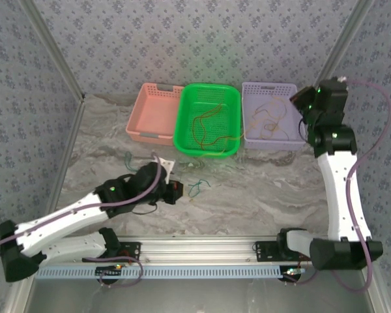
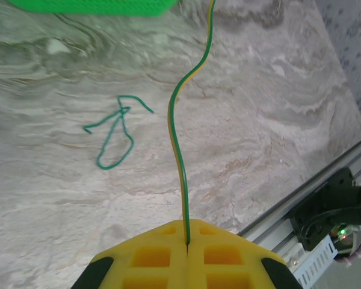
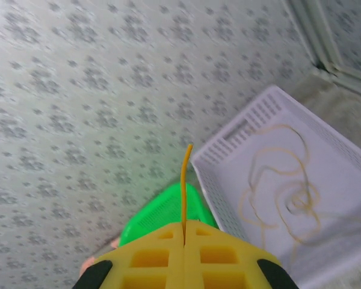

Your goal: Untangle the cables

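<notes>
Left pincer (image 2: pixel 186 241): pinching green-yellow cable (image 2: pixel 179 144) running toward green basket (image 2: pixel 90 5). Right pincer (image 3: pixel 184 232): pinching orange cable (image 3: pixel 185 186) end near lilac basket (image 3: pixel 228 144). Risking slippage or basket drag if pulling harder.

Pink basket (image 1: pixel 147 136), green basket (image 1: pixel 205 152), lilac basket (image 1: pixel 268 85); grey marbled table (image 1: pixel 260 189); teal wire (image 2: pixel 121 111); green-and-yellow wire (image 2: pixel 183 180); orange wire (image 3: pixel 184 186); grey flowered wall (image 1: pixel 182 39)
</notes>
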### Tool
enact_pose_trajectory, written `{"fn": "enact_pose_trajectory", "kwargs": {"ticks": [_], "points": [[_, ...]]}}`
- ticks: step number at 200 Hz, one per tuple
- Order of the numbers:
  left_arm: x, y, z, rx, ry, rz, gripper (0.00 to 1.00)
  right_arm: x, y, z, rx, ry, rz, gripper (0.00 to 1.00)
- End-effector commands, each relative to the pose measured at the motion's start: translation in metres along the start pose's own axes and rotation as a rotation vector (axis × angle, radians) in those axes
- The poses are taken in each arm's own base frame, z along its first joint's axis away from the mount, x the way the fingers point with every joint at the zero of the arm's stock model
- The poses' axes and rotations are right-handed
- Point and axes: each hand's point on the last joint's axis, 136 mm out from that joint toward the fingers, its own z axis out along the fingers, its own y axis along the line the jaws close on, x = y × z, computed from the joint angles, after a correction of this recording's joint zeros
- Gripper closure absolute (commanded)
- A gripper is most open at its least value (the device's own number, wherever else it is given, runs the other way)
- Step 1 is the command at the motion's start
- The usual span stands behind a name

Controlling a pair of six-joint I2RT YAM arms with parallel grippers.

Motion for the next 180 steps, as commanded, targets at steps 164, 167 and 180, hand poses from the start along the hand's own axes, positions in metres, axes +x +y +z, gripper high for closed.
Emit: {"fn": "enact_pose_trajectory", "kwargs": {"ticks": [164, 167, 180], "points": [[-0.240, -0.102, 0.280, 0.061, -0.136, 0.022, 1.00, -0.048, -0.010, 0.188, -0.198, 0.070, -0.005, 1.00], [-0.241, -0.101, 0.284, 0.062, -0.141, 0.016, 1.00, -0.044, -0.012, 0.192, -0.195, 0.083, -0.005, 1.00], [-0.245, -0.091, 0.299, 0.064, -0.157, -0.015, 1.00, -0.030, -0.021, 0.203, -0.181, 0.121, -0.010, 1.00]]}}
